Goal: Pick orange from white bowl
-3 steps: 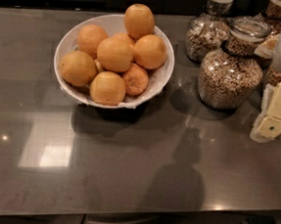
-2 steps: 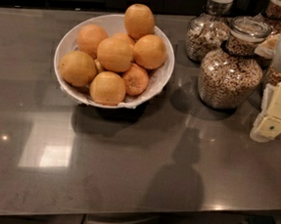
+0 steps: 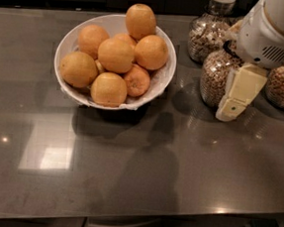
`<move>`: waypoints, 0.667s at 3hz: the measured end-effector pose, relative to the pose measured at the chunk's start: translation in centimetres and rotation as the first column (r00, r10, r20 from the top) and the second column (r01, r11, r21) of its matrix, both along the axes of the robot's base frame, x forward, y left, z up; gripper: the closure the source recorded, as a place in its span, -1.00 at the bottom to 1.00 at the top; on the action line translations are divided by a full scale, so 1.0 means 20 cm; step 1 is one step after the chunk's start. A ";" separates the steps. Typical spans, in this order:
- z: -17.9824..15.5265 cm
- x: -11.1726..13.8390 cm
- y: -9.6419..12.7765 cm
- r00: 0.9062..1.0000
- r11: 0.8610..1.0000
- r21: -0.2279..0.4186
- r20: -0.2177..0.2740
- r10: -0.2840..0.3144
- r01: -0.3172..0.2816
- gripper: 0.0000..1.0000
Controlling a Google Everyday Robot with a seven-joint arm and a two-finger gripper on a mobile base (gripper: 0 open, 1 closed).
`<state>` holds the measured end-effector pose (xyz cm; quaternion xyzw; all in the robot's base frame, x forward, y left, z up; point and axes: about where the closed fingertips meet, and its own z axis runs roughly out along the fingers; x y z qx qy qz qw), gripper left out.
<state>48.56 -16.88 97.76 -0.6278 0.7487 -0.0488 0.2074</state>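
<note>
The orange (image 3: pixel 140 20) most open to a grasp is perched at the top of the heap, at the far side of the bowl (image 3: pixel 63 49), and is carried by the fruit under it. About six more of the same kind are piled below and in front of it. A smaller darker orange (image 3: pixel 137 80) is wedged low at the near right, against the crinkled lining (image 3: pixel 160 80). The bowl is set on the tabletop (image 3: pixel 127 174), toward its far left.

To the right, close beside the bowl, cereal jars (image 3: pixel 208 36) are grouped. The gripper (image 3: pixel 232 106) hangs in front of the nearest jar (image 3: pixel 213 77), under the white arm housing (image 3: pixel 278 28), with its tip pointed down toward the tabletop. It is open; nothing is seen to be held in it.

The step in hand is judged to be the approach: no orange has been lifted out, and the gripper is not yet over the bowl. For the next move, the gripper would have to be drawn clear of the jars, carried left and brought above the rim. It would then have to be kept open wide enough for a whole fruit and lowered over the top orange. A centred hold is called for, since a smooth round fruit on a loose heap is likely to be rolled aside by an off-centre touch.
</note>
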 end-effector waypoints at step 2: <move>0.05 0.13 0.19 0.994 0.996 0.032 0.065 0.085 -0.087 -1.00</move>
